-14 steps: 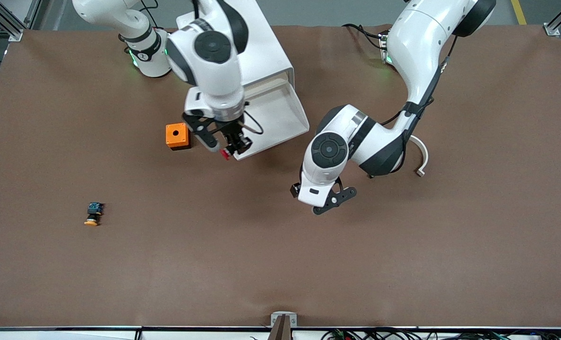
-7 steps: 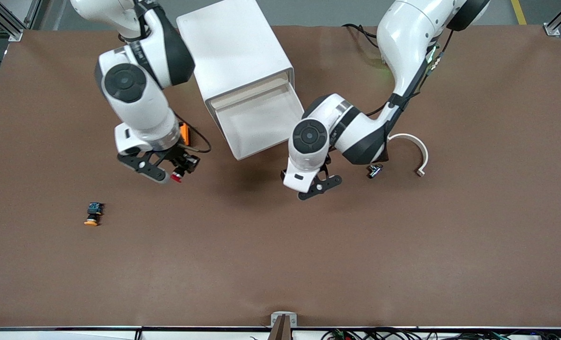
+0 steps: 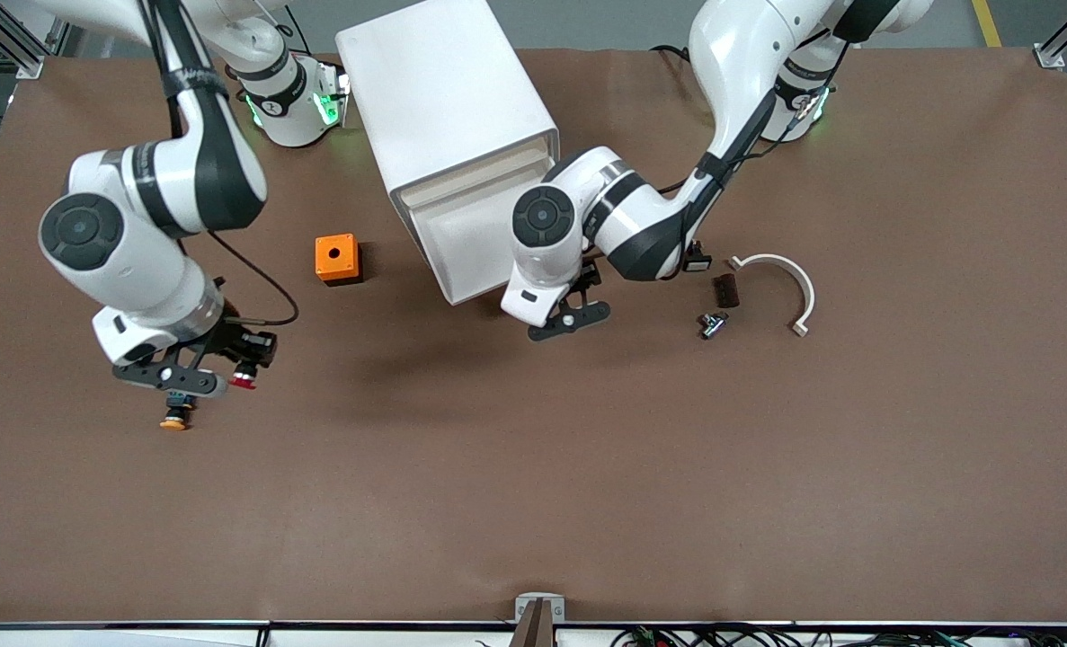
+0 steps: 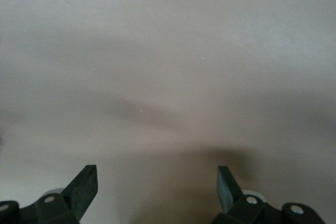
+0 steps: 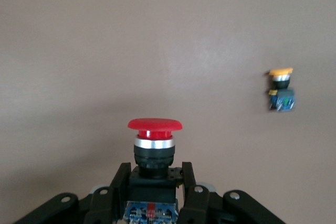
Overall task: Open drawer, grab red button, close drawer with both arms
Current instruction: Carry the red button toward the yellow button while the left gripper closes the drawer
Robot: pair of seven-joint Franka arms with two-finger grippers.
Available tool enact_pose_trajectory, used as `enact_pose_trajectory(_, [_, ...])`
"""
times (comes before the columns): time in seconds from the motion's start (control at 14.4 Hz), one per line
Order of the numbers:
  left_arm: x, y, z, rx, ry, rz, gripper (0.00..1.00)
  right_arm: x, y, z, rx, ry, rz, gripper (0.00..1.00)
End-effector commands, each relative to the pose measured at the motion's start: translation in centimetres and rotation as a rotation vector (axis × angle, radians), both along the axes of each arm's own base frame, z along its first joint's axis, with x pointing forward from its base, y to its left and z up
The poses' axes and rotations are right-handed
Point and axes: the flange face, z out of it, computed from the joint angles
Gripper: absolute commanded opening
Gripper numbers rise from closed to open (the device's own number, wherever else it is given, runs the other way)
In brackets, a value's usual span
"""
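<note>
Red-capped and black-bodied, the button (image 5: 154, 150) sits clamped in our right claw (image 3: 218, 373), whose fingers are closed on its body with the cap pointing away from the wrist. That claw hangs over the counter (image 3: 533, 467) toward the right arm's end, just beside the yellow-orange-capped button (image 3: 173, 418), which lies on its side on the brown surface. In the right wrist view we see that second button (image 5: 280, 88) apart from the red one, not touching it.

Our left claw (image 3: 569, 316) hovers just beside the front corner of the drawer (image 3: 461, 238), with its fingers (image 4: 84, 187) spread wide and nothing between them; the left wrist view shows only bare counter under them. The drawer is pulled out of the white cabinet (image 3: 443, 99) and we see no object in the part of its tray that shows.

An orange cube box (image 3: 337, 258) stands on the counter, beside the cabinet on the side toward the right arm. Toward the left arm's end lie a curved white piece (image 3: 804, 279), a small dark block (image 3: 725, 289) and a small metal part (image 3: 711, 323), all near one another.
</note>
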Motion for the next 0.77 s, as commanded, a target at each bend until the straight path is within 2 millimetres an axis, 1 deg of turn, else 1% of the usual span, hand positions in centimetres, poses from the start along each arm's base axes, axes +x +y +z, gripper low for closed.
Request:
enact_pose_trajectory(0.0, [-1.6, -0.3, 1.1, -0.026, -0.031, -0.037, 1.0, 0.6, -4.3, -3.8, 0.007, -0.016, 0.085, 0.0])
enact_pose_trajectory(0.14, [-2.1, -1.0, 1.0, -0.048, -0.024, -0.037, 1.0, 0.9, -7.9, -6.8, -0.003, -0.034, 0.132, 0.0])
enact_pose_trajectory(0.21, [-2.3, -1.2, 1.0, -0.056, -0.014, -0.035, 1.0, 1.0, -9.0, -8.4, -0.006, -0.04, 0.141, 0.0])
enact_pose_trajectory(0.35, [-3.6, -2.1, 0.7, -0.06, 0.004, -0.027, 1.0, 0.7, -10.6, -11.4, -0.011, -0.063, 0.145, 0.0])
enact_pose_trajectory(0.42, [-4.4, -2.6, 0.4, -0.067, 0.027, -0.024, 1.0, 0.4, -11.3, -13.2, -0.013, -0.075, 0.14, 0.0])
enact_pose_trajectory(0.63, [-6.2, -3.7, -0.1, -0.089, 0.078, -0.018, 1.0, -0.5, -12.9, -17.3, -0.02, -0.101, 0.138, 0.0])
enact_pose_trajectory(0.7, [-6.7, -4.1, 0.0, -0.097, 0.09, -0.017, 1.0, -0.8, -13.1, -18.5, -0.019, -0.104, 0.135, 0.0])
